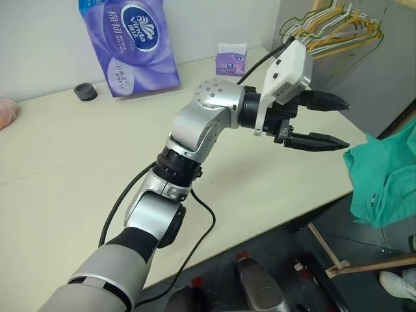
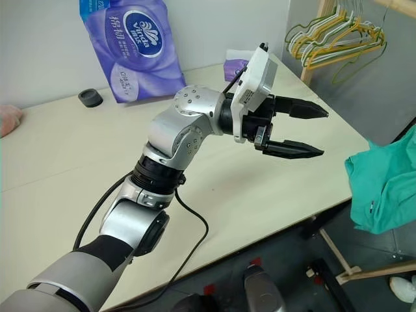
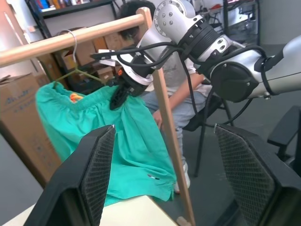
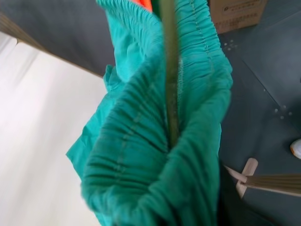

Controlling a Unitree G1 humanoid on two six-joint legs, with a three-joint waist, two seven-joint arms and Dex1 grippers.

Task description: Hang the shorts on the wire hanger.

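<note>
The left arm runs from a matte grey upper segment through a black collar into polished silver joint housings, one dotted with small screws. Behind the left gripper (image 1: 323,121) sits a white box-shaped camera module, and just behind that a black wrist block. A black cable loops along the arm toward the module. The two black fingers (image 3: 96,172) taper to points, with cross-hatched inner pads.

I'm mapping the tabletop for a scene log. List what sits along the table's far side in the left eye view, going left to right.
pink cloth lump → small black round object → large purple tissue pack → small purple tissue pack → rack of wire hangers, beyond the table's far right corner.
</note>
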